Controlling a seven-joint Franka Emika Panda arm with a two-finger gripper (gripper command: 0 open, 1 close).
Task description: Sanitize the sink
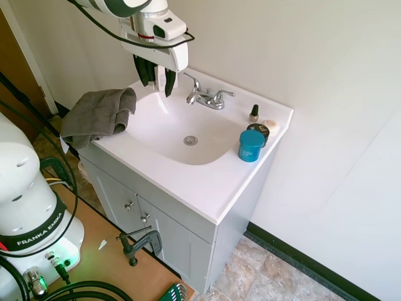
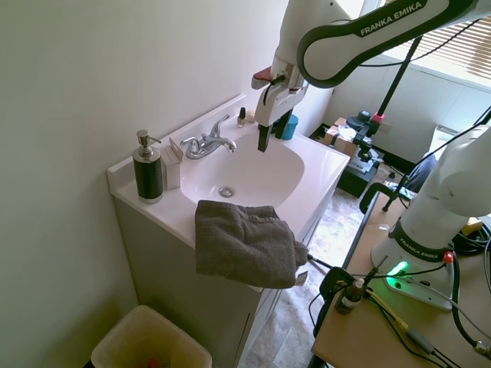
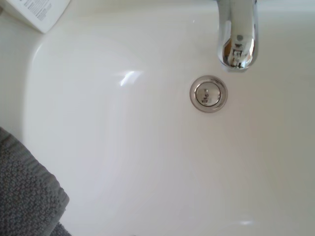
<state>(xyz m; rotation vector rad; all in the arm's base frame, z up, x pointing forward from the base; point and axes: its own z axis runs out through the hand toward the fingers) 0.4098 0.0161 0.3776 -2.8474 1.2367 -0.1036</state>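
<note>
One fixed, glossy sink (image 1: 164, 128) sits hard and slippery in the white surface (image 1: 207, 188); nothing to grasp. The soft grey towel (image 1: 97, 116) draped on its rim suits pinching at a fold, while the tool (image 1: 156, 78) hangs open and empty above the basin

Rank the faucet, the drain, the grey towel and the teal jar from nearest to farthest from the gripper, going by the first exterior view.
From the gripper:
1. Faucet, at the back rim just beside it.
2. Grey towel and drain: too close to call. The towel hangs over the counter's end; the drain sits at the basin bottom.
3. Teal jar, at the counter's opposite end.
</note>
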